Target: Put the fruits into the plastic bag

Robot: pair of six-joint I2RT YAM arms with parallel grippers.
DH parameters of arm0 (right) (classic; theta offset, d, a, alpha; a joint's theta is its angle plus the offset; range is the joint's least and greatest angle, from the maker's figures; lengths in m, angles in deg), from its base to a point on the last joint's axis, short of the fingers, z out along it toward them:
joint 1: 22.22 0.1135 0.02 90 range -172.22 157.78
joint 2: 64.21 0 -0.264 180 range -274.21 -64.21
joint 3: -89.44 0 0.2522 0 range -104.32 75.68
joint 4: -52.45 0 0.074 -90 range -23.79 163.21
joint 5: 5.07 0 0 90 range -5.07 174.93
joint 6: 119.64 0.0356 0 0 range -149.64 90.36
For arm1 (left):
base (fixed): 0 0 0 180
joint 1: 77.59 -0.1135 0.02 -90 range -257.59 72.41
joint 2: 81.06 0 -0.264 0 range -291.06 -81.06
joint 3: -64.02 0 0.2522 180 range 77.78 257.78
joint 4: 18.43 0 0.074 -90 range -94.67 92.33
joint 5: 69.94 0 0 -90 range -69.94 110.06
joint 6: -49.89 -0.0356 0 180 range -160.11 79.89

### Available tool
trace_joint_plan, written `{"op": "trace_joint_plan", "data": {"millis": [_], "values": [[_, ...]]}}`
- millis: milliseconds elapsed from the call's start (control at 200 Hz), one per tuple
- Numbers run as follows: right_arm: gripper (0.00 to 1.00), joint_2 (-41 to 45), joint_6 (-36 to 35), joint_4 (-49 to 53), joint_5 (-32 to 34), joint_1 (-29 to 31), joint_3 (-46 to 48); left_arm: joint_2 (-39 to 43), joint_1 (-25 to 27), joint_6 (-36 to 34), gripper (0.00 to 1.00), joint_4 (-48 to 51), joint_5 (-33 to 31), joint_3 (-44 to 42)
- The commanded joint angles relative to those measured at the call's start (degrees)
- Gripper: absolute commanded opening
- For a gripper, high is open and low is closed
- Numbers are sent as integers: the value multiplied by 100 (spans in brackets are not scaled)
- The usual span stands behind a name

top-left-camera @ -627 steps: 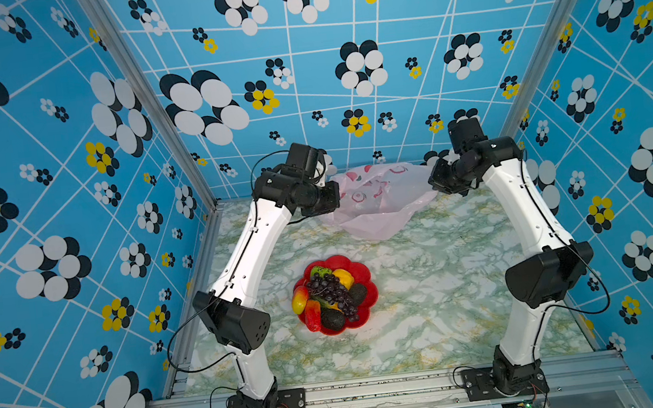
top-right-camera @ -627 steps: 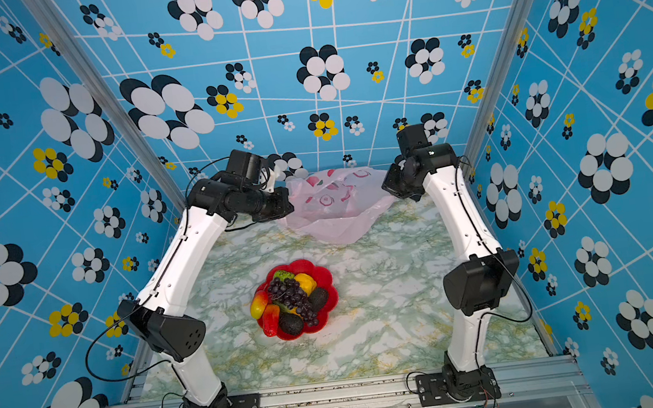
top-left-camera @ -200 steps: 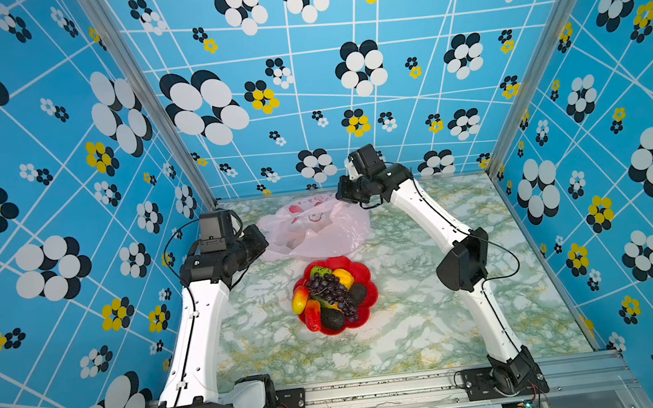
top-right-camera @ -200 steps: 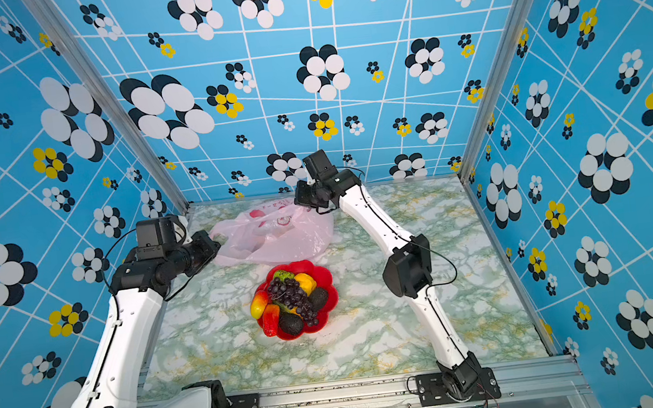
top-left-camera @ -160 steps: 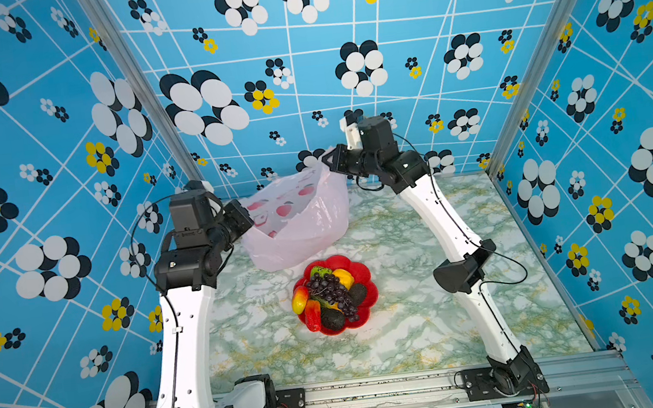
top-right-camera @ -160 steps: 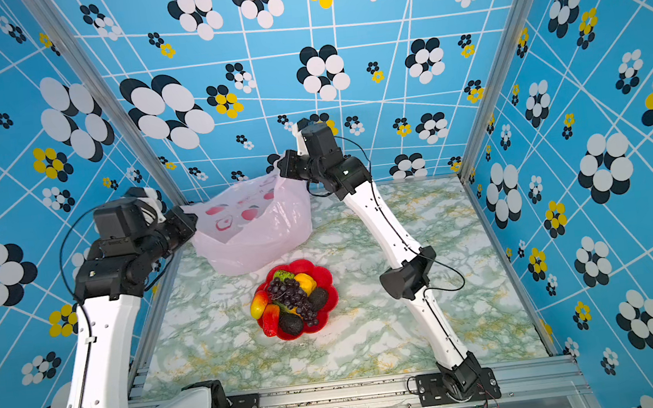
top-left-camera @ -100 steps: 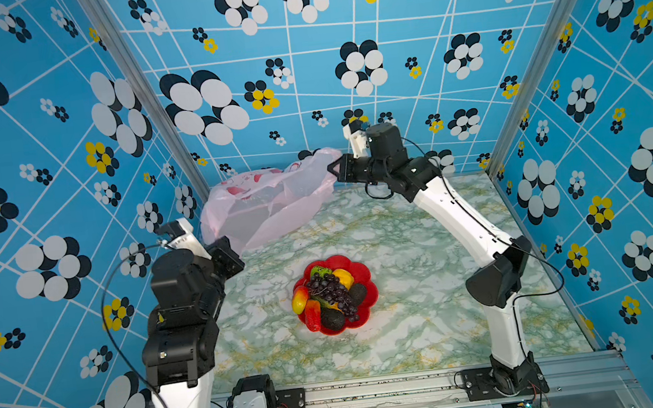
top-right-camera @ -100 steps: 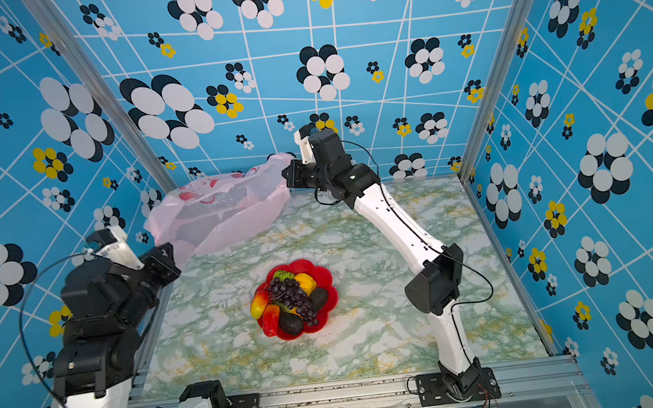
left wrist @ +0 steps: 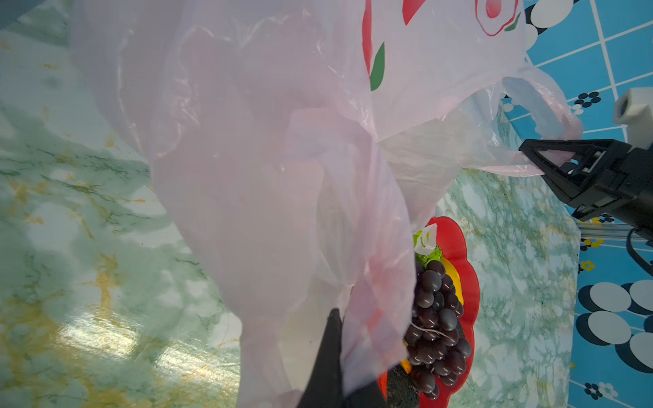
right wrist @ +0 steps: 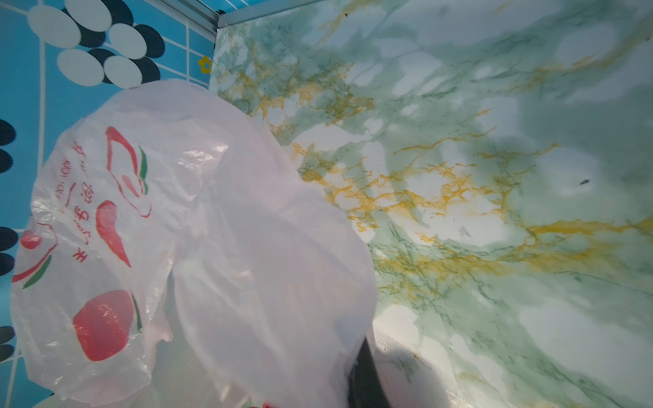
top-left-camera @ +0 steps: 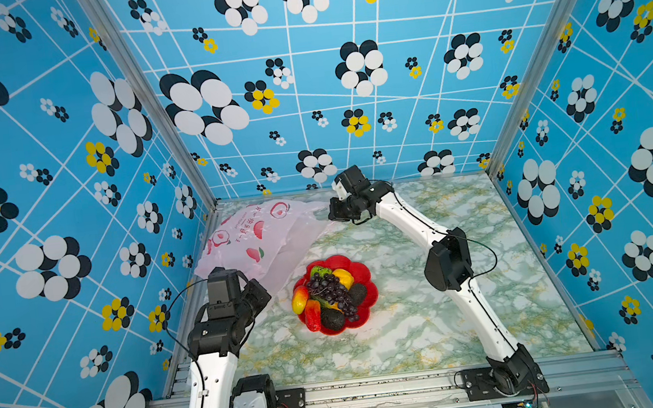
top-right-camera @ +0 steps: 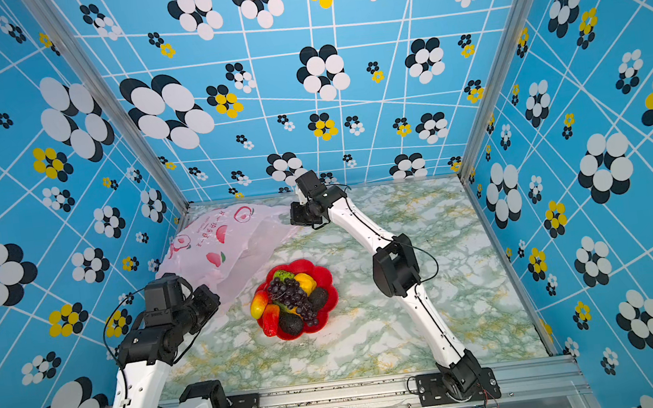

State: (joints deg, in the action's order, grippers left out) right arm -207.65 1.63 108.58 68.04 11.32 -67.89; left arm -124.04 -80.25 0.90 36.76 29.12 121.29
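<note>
The pale pink plastic bag (top-left-camera: 254,242) (top-right-camera: 216,247) is stretched slantwise over the table's back left. My left gripper (top-left-camera: 262,294) (top-right-camera: 212,301) is shut on its near end, just left of the dish. My right gripper (top-left-camera: 330,213) (top-right-camera: 293,217) is shut on its far handle at the back centre. In the left wrist view the bag (left wrist: 265,159) drapes over my black finger (left wrist: 332,353). The fruits lie heaped in the red dish (top-left-camera: 359,268): grape bunch (top-left-camera: 328,292) (left wrist: 434,318), mango (top-left-camera: 300,300), avocado (top-left-camera: 332,318), a yellow one (top-left-camera: 342,276).
The marble table (top-left-camera: 414,329) is walled by blue flowered panels on three sides. An aluminium rail (top-left-camera: 379,387) runs along its front edge with both arm bases on it. The right arm's elbow (top-left-camera: 446,260) hangs right of the dish.
Both grippers have come down with the bag. The left one has moved forward to beside the dish. The bag now hangs lower, over the table's back left.
</note>
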Motion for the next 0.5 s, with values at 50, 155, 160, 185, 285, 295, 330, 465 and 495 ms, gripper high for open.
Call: {"op": "trace_joint_plan", "data": {"millis": [50, 155, 160, 185, 285, 295, 330, 465, 495], "values": [[5, 733, 106, -336, -54, -227, 739, -232, -41, 220, 6, -339, 374, 52], [23, 920, 118, -310, -159, -325, 965, -340, -42, 311, 10, -508, 538, 62], [25, 921, 113, -296, -158, -328, 968, -346, -42, 315, 11, -519, 546, 62], [31, 966, 80, -220, -153, -348, 979, -351, -42, 342, 11, -590, 596, 54], [47, 1205, -142, 172, -43, -400, 1001, -408, -34, 390, 10, -756, 775, 85], [48, 1239, -163, 223, -19, -401, 1016, -416, -33, 392, 10, -765, 793, 94], [53, 1370, -242, 397, 73, -410, 1067, -445, -33, 394, 9, -794, 848, 110], [65, 2095, -484, 973, 336, -454, 1536, -562, -3, 363, 8, -912, 1119, 123], [67, 2275, -505, 1064, 374, -462, 1677, -560, 9, 376, 8, -930, 1124, 123]]}}
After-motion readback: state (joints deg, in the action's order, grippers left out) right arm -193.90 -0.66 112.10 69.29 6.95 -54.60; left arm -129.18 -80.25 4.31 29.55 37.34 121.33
